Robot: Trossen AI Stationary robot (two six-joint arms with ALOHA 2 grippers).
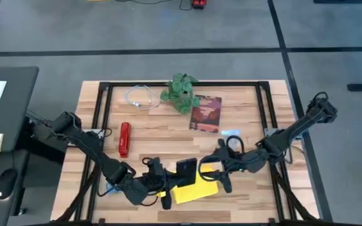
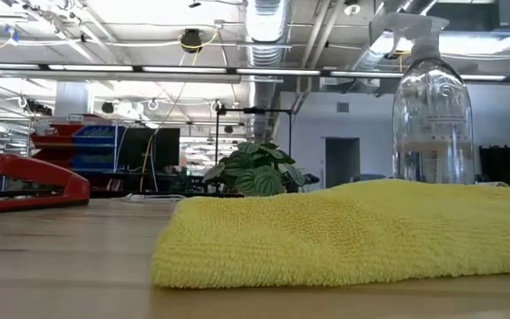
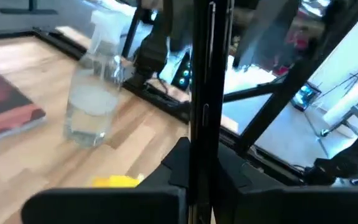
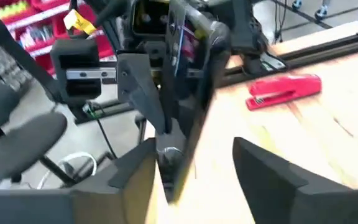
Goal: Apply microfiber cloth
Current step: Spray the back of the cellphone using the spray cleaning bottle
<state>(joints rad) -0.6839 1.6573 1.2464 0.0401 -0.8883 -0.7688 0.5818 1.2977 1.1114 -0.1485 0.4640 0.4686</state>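
Observation:
The bright yellow microfiber cloth [image 1: 195,191] [image 2: 352,230] lies flat on the wooden table near its front edge. Just above it my left gripper [image 1: 167,181] [image 3: 201,186] is shut on a black smartphone [image 1: 186,169] [image 4: 188,74]. My right gripper [image 1: 221,171] [image 4: 194,171] stands open at the cloth's far right corner, facing the phone. The phone's near edge reaches in between its fingers. My left gripper pinches the smartphone's lower end [image 3: 199,158] between its two fingers, coming from the table's left. The phone stands edge-on and upright above the fingers, lifted clear of the cloth. My right gripper: I cannot tell whether one finger [image 4: 135,183] touches the phone's edge.
A clear spray bottle [image 3: 95,99] [image 2: 432,115] stands right of the cloth. A dark red book [image 1: 206,113], a green plant [image 1: 181,93] and a white cable [image 1: 141,97] lie farther back. A red stapler [image 1: 124,139] lies at the left. Black frame rails [image 1: 99,125] border the table.

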